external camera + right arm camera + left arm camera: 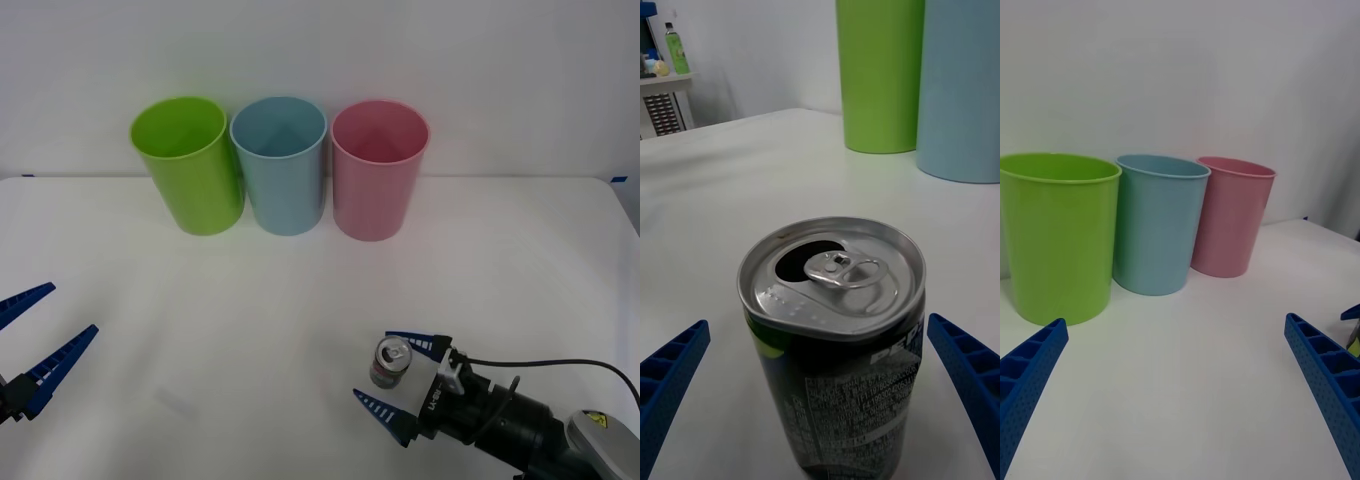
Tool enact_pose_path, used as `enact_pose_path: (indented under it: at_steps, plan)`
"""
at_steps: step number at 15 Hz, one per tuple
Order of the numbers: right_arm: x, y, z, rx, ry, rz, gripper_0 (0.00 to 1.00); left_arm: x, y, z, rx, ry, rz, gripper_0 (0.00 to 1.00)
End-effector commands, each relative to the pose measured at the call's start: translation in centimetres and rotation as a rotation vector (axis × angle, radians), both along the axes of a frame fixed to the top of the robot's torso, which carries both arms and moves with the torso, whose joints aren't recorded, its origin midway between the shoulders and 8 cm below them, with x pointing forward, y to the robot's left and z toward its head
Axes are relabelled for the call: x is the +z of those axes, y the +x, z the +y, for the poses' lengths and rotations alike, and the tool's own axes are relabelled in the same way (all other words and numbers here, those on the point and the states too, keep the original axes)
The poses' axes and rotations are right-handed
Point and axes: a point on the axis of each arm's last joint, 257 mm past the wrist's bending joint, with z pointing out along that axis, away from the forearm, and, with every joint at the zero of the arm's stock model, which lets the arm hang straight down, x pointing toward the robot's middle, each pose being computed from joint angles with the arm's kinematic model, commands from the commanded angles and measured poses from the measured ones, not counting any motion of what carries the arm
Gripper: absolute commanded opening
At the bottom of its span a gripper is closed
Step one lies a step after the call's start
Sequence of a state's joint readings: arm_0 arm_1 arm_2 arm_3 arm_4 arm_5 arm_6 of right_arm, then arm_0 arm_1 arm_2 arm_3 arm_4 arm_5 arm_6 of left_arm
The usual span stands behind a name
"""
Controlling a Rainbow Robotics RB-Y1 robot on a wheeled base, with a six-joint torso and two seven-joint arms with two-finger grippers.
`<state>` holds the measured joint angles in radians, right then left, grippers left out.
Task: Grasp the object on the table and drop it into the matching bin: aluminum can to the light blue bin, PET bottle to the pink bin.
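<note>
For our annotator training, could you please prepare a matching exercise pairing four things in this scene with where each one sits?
Things:
1. aluminum can
2. light blue bin
3. pink bin
4. left hand

Places:
A. middle of the row of three bins
B. open near the table's left front edge, away from everything
C. upright between the open right hand's fingers
D. right end of the bin row

Pairs: 1-C, 2-A, 3-D, 4-B
</note>
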<state>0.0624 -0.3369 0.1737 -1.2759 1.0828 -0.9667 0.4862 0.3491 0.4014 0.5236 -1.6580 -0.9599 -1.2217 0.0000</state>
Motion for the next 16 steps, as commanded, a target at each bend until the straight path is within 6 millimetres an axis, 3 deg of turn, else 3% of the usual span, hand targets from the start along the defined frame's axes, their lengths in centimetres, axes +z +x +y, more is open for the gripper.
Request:
enact_pose_path:
  at_steps: [1, 9, 10, 11, 12, 16]
  plan:
    - [0.1, 0.43, 0.59, -0.008, 0.0, -0.008, 1.0, 0.0, 0.0, 0.0, 0.0, 0.0, 0.0, 1.0]
    - [0.04, 0.73, 0.6, -0.02, -0.003, -0.009, 1.0, 0.0, 0.0, 0.0, 0.0, 0.0, 0.0, 1.0]
    - [0.13, 0.82, 0.63, -0.02, -0.003, -0.012, 0.47, 0.0, 0.0, 0.0, 0.0, 0.0, 0.0, 1.0]
    - [0.16, 0.8, 0.58, -0.019, -0.003, -0.014, 0.1, 0.0, 0.0, 0.0, 0.0, 0.0, 0.0, 1.0]
    - [0.21, 0.79, 0.61, -0.022, 0.002, -0.013, 0.0, 0.0, 0.0, 0.0, 0.0, 0.0, 0.0, 1.0]
    - [0.25, 0.95, 0.53, -0.027, 0.004, -0.012, 0.0, 0.0, 0.0, 0.0, 0.0, 0.0, 0.0, 1.0]
